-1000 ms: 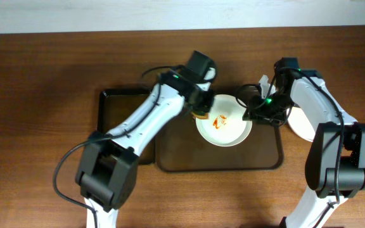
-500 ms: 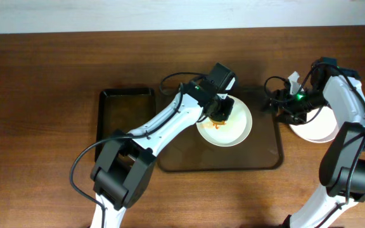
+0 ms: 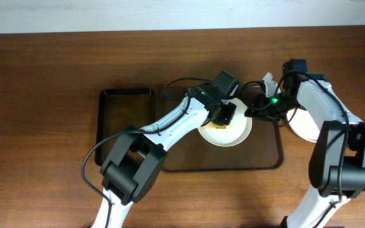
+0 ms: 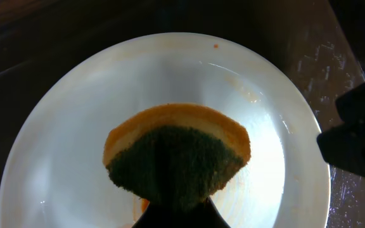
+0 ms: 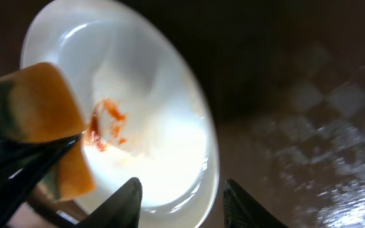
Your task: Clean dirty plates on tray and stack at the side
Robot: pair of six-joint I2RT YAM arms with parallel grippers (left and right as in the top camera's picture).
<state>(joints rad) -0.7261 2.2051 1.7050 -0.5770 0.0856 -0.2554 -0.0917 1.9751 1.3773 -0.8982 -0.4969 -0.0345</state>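
While the overhead camera looks straight down, the tray (image 3: 189,155) sits mid-counter (image 3: 43,76) with one dirty plate (image 3: 233,134) in its upper middle part. The left end effector (image 3: 224,115) is over that plate, clamped tight on a sponge (image 3: 218,124) pressed against the plate's face. The right end effector (image 3: 253,109) is at the plate's right rim, over the tray's upper right area. Just off the tray's right edge, a plain white plate (image 3: 301,128) lies on the counter, partly hidden under the right arm. Just off the tray's left edge lies a narrower black tray (image 3: 127,114).

Over to the left wrist view: the sponge (image 4: 176,158) fills the middle, green scrubbing face towards the camera with an orange band behind it, pinched between the closed fingers at the bottom edge. The plate (image 4: 75,145) under it is mostly white, with faint orange traces near the rim and beside the sponge. Dark tray surface (image 4: 322,57) shows around it.

Now the right wrist view: a sauce smear (image 5: 106,123) marks the plate (image 5: 163,133) right beside the orange sponge (image 5: 40,104). The right fingertips (image 5: 128,196) stand moderately apart, with the plate's near rim running between them, and neither tip is visibly clamping it.
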